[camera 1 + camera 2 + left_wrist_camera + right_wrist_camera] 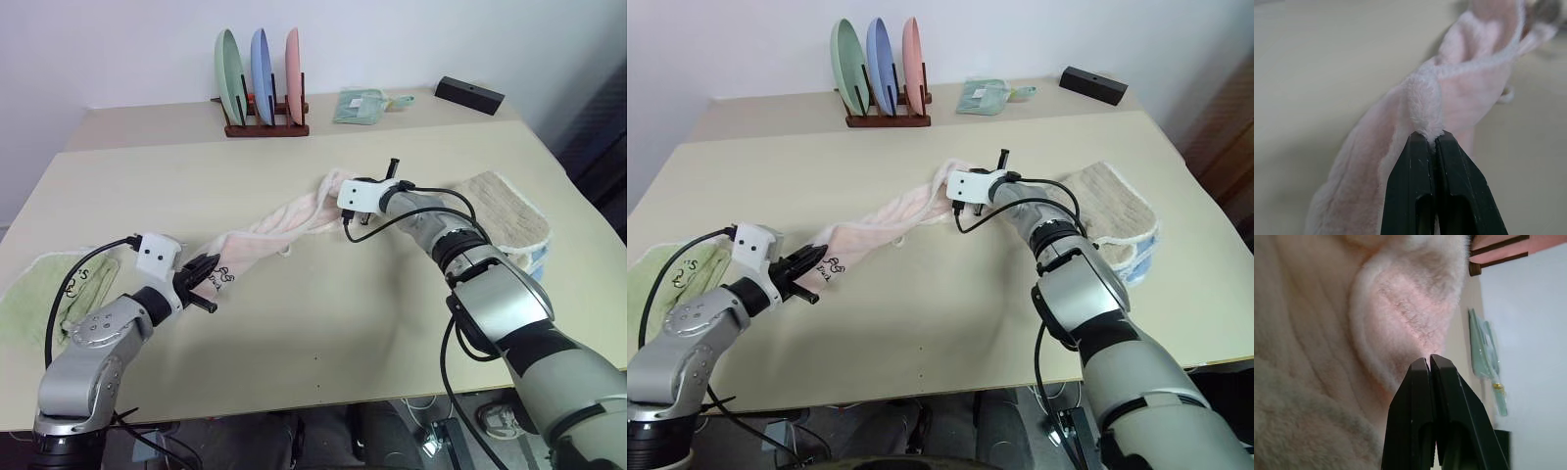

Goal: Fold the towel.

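Towel [279,227] stretched btwn left tool [1434,138], right tool [1428,360], both pinching.

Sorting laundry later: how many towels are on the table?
4: the pink towel stretched across the middle, a green towel at the table's left edge, a beige towel at its right, a blue one under the beige. Others may be hidden.

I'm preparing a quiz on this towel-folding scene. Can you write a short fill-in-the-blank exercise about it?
1. The left pincer and right pincer each hold an end of the ____ towel.
2. The rack at the table's far side holds ____ plates.
3. The left pincer is ____ on the towel.
4. A ____ towel lies by the table's left edge.

Missing words: pink; three; shut; green
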Robot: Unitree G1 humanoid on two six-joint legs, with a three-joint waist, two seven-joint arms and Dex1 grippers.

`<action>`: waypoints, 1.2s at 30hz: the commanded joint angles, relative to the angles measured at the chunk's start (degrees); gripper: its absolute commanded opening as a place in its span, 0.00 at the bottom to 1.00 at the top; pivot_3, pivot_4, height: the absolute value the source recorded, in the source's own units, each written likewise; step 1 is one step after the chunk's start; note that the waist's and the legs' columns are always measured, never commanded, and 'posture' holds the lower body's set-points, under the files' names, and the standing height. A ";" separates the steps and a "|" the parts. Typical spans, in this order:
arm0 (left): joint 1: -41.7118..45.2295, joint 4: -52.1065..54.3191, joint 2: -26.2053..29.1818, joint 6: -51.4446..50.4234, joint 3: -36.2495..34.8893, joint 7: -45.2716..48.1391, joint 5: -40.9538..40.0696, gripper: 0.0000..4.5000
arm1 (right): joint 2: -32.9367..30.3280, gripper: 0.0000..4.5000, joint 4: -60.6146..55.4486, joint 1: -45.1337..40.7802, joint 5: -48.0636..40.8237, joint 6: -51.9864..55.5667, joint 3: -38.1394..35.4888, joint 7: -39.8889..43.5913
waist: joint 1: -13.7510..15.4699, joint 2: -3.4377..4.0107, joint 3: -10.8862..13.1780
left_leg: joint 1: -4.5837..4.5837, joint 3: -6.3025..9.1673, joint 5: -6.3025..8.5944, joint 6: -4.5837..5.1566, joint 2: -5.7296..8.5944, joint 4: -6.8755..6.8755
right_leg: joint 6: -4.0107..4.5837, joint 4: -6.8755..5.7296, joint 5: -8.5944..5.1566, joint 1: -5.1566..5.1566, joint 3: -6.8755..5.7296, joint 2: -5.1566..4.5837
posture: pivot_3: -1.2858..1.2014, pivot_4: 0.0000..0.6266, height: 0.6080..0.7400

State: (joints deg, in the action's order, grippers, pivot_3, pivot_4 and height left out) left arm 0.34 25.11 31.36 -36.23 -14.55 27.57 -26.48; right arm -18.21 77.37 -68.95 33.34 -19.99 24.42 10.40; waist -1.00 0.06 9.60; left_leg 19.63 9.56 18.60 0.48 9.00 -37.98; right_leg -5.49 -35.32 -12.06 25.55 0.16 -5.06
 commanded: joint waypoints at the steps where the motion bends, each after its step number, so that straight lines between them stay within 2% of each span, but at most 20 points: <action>1: 0.64 1.19 1.05 -0.01 -2.58 0.11 -1.08 0.00 | -1.32 0.13 -2.27 1.38 -5.63 -1.86 -4.24 9.02 | 0.03 0.00 0.00 | 0.00 0.00 0.00 0.00 0.00 0.00 | 0.00 0.00 0.00 -0.01 0.00 0.00 | 0.52 0.24 1.00; 2: 0.72 1.34 1.11 -0.19 -2.00 0.25 -1.19 0.00 | -3.29 0.19 -4.09 2.25 -6.79 -4.35 -4.94 11.84 | 0.05 0.00 0.00 | 0.00 0.00 0.00 0.00 0.00 0.00 | 0.00 0.01 0.00 -0.01 0.00 0.00 | 0.52 0.24 1.00; 6: 0.85 1.69 1.03 -0.43 -0.24 0.77 -1.10 0.00 | -7.90 0.63 -10.44 5.35 -11.05 -10.14 -6.95 21.92 | 0.09 0.04 0.03 | 0.01 0.00 0.00 0.01 0.00 -0.01 | 0.00 0.03 0.00 -0.02 0.00 0.00 | 0.52 0.24 1.00; 10: 1.36 1.10 1.04 -0.31 0.44 1.26 -0.94 0.00 | -10.99 0.63 -14.72 7.83 -10.00 -13.21 -4.92 26.64 | -0.13 0.04 0.02 | -0.02 -0.05 0.04 -0.05 -0.09 -0.01 | 0.00 0.03 0.00 -0.02 0.03 0.00 | 0.52 0.24 1.00; 16: 2.04 0.35 0.89 0.06 0.73 1.43 -0.53 0.00 | -12.30 0.63 -17.30 9.74 -11.36 -13.24 -5.11 32.49 | 0.10 0.04 0.02 | -0.04 -0.16 0.06 -0.11 -0.27 -0.01 | 0.13 0.04 0.08 -0.01 0.05 0.11 | 0.52 0.24 1.00; 22: 1.98 0.65 0.34 0.27 1.65 1.29 -0.47 0.00 | -11.78 0.63 -16.57 9.69 -7.81 -14.42 -2.68 31.08 | 0.20 0.02 0.01 | -0.05 -0.17 0.06 -0.10 -0.28 -0.02 | 0.14 0.04 0.09 -0.02 0.05 0.11 | 0.52 0.24 1.00; 29: 0.59 1.44 0.50 0.33 1.36 1.42 -0.60 0.00 | -11.84 0.63 -19.79 10.26 -13.05 -13.54 -4.62 39.19 | 0.19 0.02 0.01 | -0.07 -0.21 0.07 -0.12 -0.34 -0.02 | 0.17 0.06 0.11 -0.02 0.06 0.17 | 0.52 0.24 1.00; 32: 0.46 1.35 0.42 0.28 1.62 1.65 -0.85 0.00 | -11.04 0.63 -19.16 10.23 -11.96 -13.78 -3.59 38.34 | 0.26 0.02 0.01 | -0.07 -0.22 0.08 -0.13 -0.36 -0.02 | 0.18 0.07 0.11 -0.02 0.06 0.19 | 0.52 0.24 1.00; 36: 1.20 0.79 0.11 0.53 2.51 1.85 -0.61 0.00 | -8.27 0.63 -15.14 7.16 -7.37 -11.94 -1.86 28.12 | 0.03 0.02 0.01 | -0.11 -0.29 0.09 -0.16 -0.43 -0.02 | 0.24 0.07 0.16 -0.03 0.15 0.30 | 0.52 0.24 1.00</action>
State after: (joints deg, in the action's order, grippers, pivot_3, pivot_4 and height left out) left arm 0.82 24.82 31.45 -36.85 -11.97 29.23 -26.86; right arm -27.44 61.34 -59.67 24.22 -32.82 22.03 42.68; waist -0.97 0.08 9.61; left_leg 19.46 9.16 18.70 0.30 8.51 -38.00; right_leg -5.21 -35.27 -11.88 25.53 0.42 -4.68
